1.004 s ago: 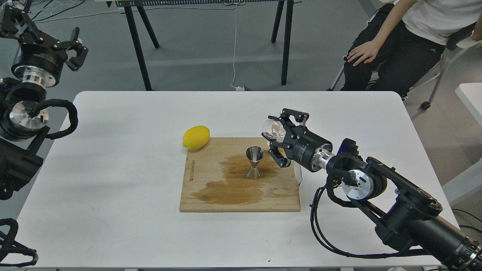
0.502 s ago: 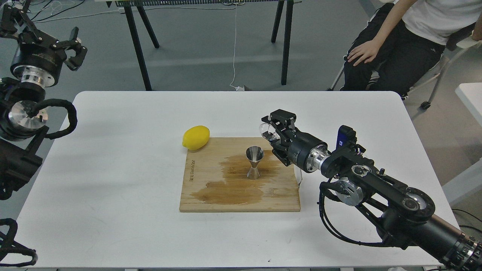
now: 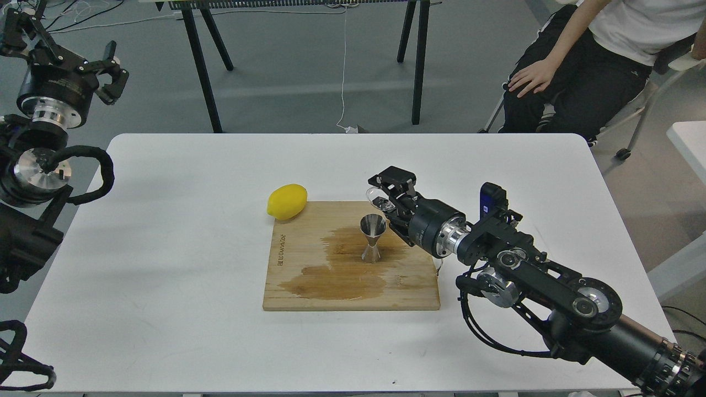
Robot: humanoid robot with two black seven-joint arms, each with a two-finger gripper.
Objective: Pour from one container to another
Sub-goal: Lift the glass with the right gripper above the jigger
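Head view
Right end effector: clamped on the clear glass cup, held tipped toward the jigger, lip just beside and above the jigger's upper rim.
Clear glass cup: small, transparent, mostly lost against the black fingers; only a curved rim and a glint readable.
Steel jigger: upright on the wooden cutting board, hourglass shape, open top cone facing up, standing in the middle of a dark wet stain.
Left end effector: raised at the far left beyond the bench edge, well apart from everything, fingers spread and holding nothing.
Lemon: at the board's far left corner, touching or just beside its edge; which one not clear.
White bench: carries the board; bare surface around it.
Seated person: at the far right past the bench, hand resting on a thigh.

Handling, as a judgement
Cup: likely light, stiff, smooth and breakable; best held around the side wall, below the lip, with moderate squeeze.
Jigger: likely light and tippy on its narrow waist and small foot; a nudge from the cup could topple it, more so on wet wood.

Hard to make out
Liquid in the cup: cannot tell.
Stream into the jigger: none visible.
Fill level in the jigger: hidden by angle and reflections.
Right arm: cut off at the lower right edge.
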